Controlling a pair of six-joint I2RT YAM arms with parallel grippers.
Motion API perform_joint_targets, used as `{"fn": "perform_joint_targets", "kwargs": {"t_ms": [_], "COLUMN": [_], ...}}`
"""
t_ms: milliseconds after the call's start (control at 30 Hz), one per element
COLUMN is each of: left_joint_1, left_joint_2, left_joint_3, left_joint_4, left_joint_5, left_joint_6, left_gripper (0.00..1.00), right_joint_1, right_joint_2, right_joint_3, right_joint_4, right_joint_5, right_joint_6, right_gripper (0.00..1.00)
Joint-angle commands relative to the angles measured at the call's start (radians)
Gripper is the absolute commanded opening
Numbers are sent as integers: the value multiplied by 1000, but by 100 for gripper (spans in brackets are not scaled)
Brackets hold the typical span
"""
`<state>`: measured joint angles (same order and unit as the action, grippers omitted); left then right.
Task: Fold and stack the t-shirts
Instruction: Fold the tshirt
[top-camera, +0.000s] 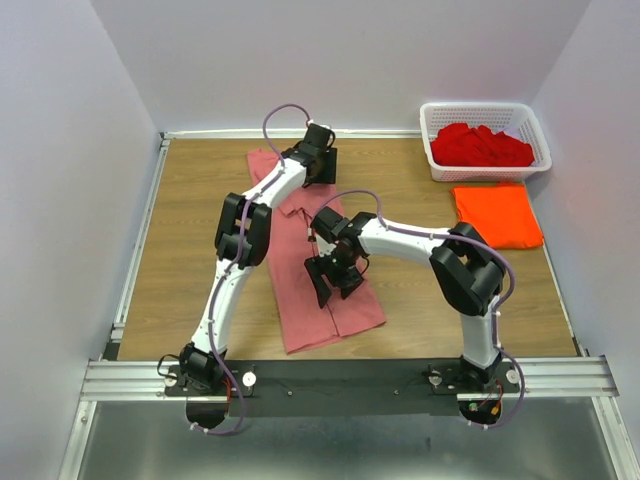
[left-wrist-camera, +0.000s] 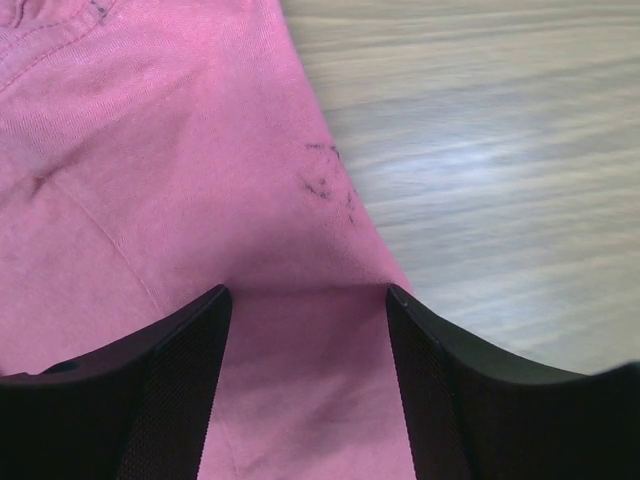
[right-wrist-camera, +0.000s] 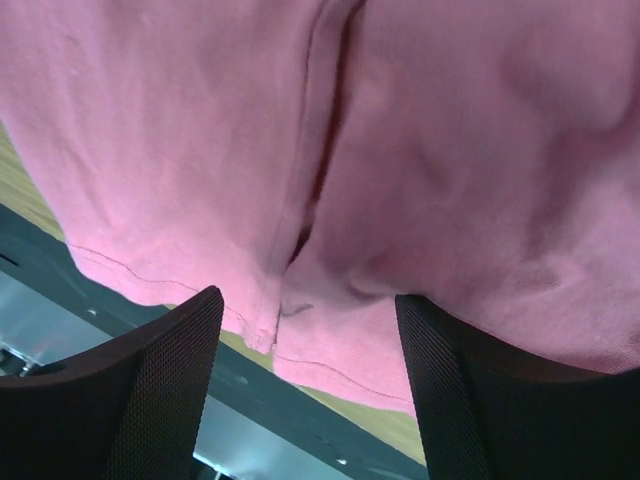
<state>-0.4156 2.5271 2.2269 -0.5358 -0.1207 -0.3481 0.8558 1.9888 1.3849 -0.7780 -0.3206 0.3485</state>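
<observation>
Salmon-pink t-shirt (top-camera: 318, 318) flat on tabletop (top-camera: 195, 200), folded to a long strip. Long axis slants far-left to near-right, hem at near end. Far end under left pincer (left-wrist-camera: 308, 296), jaws wide. Hem just beyond right pincer (right-wrist-camera: 308, 300), jaws wide. Neither grips cloth.

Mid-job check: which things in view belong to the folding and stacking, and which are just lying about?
Job: pink shirt, spread out; orange shirt, already folded; red shirts, heaped in the basket.
Just there: basket; table.
</observation>
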Motion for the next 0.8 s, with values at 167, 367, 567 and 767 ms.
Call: {"fn": "perform_joint_targets", "kwargs": {"t_ms": [167,367,567,767], "left_joint_1": [-3,27,34,35], "left_joint_2": [-86,-367,-758,-1153], "left_joint_3": [37,-56,-460,-794], "left_joint_4": [83,126,295,335], "left_joint_5": [-22,-147,-318,-358], "left_joint_6": [77,100,184,122], "left_gripper": [83,96,99,98], "right_joint_1": [11,-8,-67,-176], "right_joint_2": [-59,-208,-330,-433], "right_joint_3": [5,-21,-72,-116], "right_joint_4": [75,45,33,37], "right_joint_5": [104,211,351,416], "right_joint_6": [72,89,107,106], "right_gripper": [80,84,88,90]}}
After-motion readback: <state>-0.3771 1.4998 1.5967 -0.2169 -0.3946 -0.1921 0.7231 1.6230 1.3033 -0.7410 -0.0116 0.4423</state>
